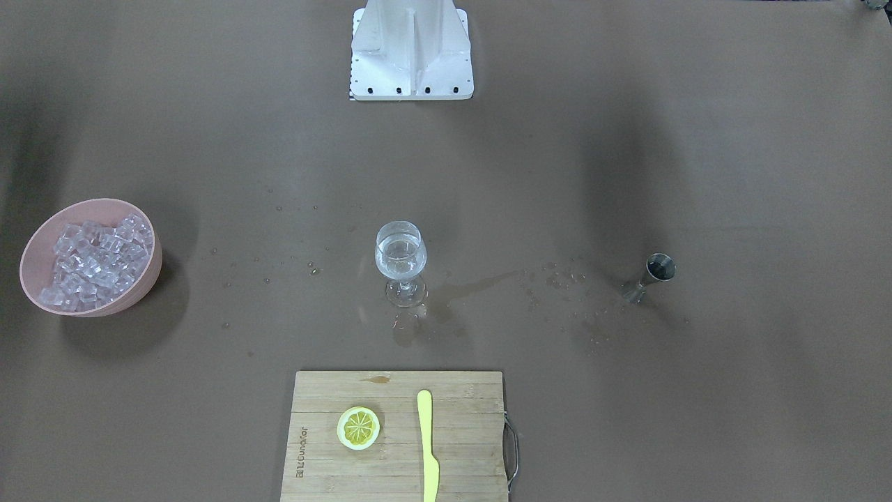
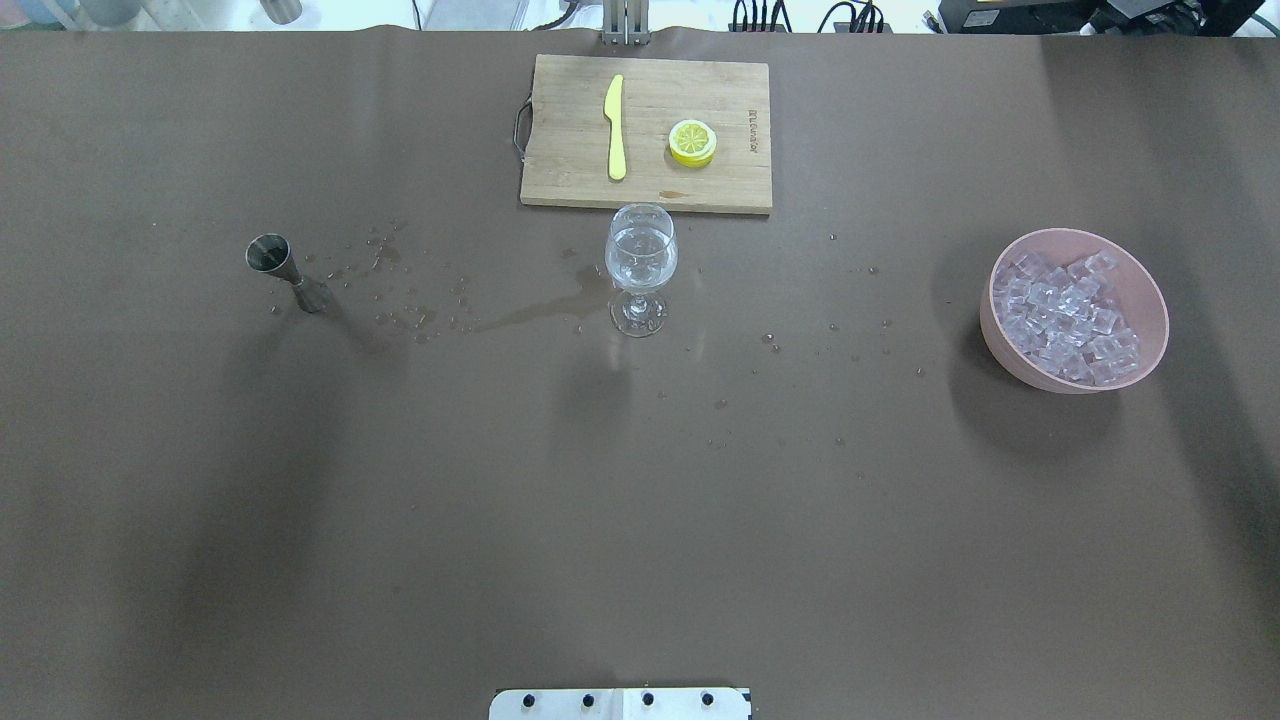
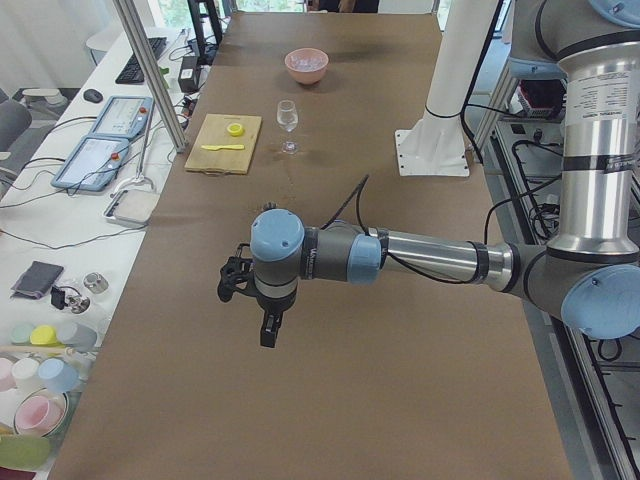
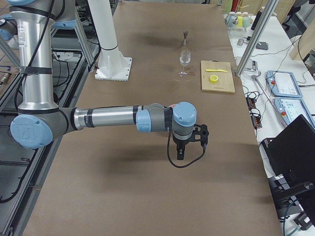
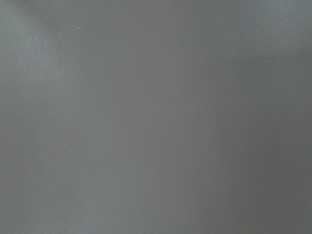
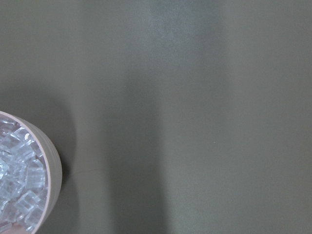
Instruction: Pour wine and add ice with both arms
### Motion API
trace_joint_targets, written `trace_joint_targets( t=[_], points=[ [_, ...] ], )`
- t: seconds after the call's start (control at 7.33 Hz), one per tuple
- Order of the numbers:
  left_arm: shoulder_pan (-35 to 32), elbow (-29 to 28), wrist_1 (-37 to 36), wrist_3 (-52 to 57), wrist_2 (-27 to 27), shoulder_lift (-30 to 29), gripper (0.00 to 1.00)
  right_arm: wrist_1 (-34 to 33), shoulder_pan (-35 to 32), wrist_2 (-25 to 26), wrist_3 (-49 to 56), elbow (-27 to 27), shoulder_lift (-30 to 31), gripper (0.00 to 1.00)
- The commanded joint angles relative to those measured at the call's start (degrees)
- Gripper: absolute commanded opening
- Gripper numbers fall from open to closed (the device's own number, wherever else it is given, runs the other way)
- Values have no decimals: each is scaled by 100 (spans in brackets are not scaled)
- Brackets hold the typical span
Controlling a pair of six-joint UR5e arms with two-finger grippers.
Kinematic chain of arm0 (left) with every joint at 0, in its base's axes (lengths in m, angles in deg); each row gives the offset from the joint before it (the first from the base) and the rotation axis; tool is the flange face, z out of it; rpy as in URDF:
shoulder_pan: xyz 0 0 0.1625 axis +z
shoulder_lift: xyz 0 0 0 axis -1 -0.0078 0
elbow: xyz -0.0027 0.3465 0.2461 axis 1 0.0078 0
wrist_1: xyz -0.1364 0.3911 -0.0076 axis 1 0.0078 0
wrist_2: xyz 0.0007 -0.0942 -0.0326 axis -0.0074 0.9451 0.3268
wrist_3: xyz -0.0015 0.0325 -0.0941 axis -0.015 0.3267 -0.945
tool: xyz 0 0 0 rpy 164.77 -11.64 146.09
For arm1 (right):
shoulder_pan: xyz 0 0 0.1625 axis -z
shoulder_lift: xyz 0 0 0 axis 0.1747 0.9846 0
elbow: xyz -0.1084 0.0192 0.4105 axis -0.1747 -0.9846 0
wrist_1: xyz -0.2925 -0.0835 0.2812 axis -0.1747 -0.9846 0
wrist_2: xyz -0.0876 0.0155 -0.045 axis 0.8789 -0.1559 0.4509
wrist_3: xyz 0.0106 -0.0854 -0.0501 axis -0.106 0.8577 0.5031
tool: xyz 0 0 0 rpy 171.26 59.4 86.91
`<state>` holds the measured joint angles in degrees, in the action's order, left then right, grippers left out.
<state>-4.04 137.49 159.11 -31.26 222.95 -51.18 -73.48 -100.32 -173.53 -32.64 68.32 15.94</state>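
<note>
From behind the robot, the nearest things are its two grey tubular arms with light-blue joints. The left arm [image 3: 430, 258] and the right arm [image 4: 108, 118] stretch high over the brown table cover [image 2: 640, 520] towards opposite ends.

Further out, three things stand in a row. A small steel hourglass-shaped jigger [image 2: 285, 268] is on the robot's left, a clear stemmed wine glass [image 2: 640, 275] is in the middle, and a round pink bowl [image 2: 1152, 305] is on the right. The wine [image 2: 641, 255], a clear watery liquid, sits in the glass. Wet drops and a streak [image 2: 530, 315] mark the cover between glass and jigger. The ice [image 2: 1065, 315], a heap of small clear cubes, fills the bowl.

Farthest off, a wooden cutting board [image 2: 570, 130] carries a yellow lemon slice [image 2: 692, 142] and a yellow plastic knife [image 2: 615, 125].

Pouring looks done, so adding ice seems to be the step in hand. I cannot tell whether any cube is already in the glass. Done well, the fingers pinch one cube on its flat faces, since wet cubes slip. The arm then lifts it clear of the rim and lets it go low over the glass mouth, without nudging the slender stem.

The black two-finger right gripper [image 4: 181, 153] hangs fingers-down near the bowl. The matching left gripper [image 3: 268, 328] hangs over bare cover, well apart from the jigger. Neither visibly touches or carries anything. Whether their fingers are apart or together, I cannot tell.
</note>
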Motion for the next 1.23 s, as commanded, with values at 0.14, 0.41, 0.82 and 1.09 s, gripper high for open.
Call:
trace_joint_targets(
  t=[0.14, 0.41, 0.82, 1.09],
  points=[
    [-1, 174, 19, 24, -33, 96, 98, 0, 0, -17, 0, 4, 4, 100],
    [8, 174, 19, -2, -24, 104, 98, 0, 0, -9, 0, 4, 4, 100],
    [-1, 200, 19, -20, -7, 104, 98, 0, 0, 87, 0, 4, 4, 100],
    [-1, 226, 19, -37, 11, 95, 98, 18, 0, 141, 87, 13, 4, 100]
  ],
)
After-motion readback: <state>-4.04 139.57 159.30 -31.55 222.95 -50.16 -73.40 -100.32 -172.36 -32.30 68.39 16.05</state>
